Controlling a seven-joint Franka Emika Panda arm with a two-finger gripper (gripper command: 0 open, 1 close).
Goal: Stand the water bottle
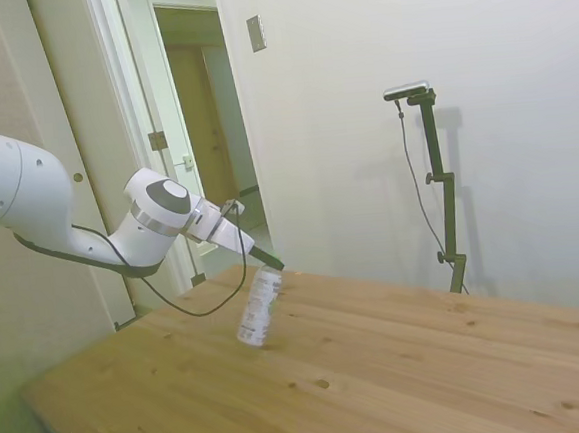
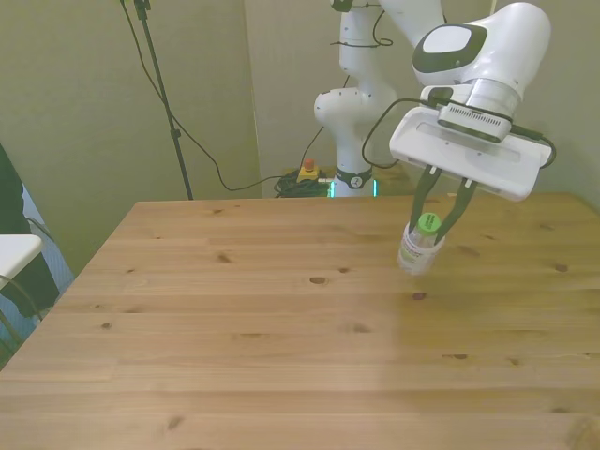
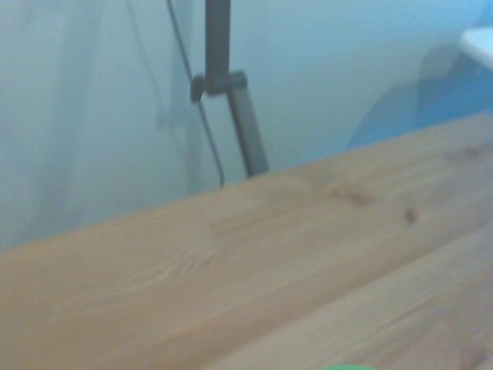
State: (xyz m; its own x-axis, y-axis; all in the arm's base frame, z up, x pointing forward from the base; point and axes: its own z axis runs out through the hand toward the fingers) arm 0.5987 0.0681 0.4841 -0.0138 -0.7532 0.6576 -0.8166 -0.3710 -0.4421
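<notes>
One white robot arm [image 1: 28,212] reaches over a wooden desk [image 1: 382,370], and its hand [image 2: 439,228] is closed around the top of a small water bottle [image 2: 418,247], one dark finger on each side of the neck just below the green cap [image 2: 428,223]. The bottle is clear plastic with a white label bearing green markings. In the side view the water bottle [image 1: 256,306] stands nearly upright with a slight lean, its base low at the desk surface; whether the base touches the wood cannot be told for certain. The hand [image 1: 271,266] comes down to it at a slant from the left of the side view.

In the front view the bottle is toward the front view's right, on the far half of the desk, with the broad white body of the hand above it. A dark knot [image 2: 419,296] in the wood lies just on the near side of the bottle.

The wrist view is blurred. It shows desk planks [image 3: 254,262], a pale wall, and a sliver of the green cap [image 3: 348,368] at the picture's edge.
</notes>
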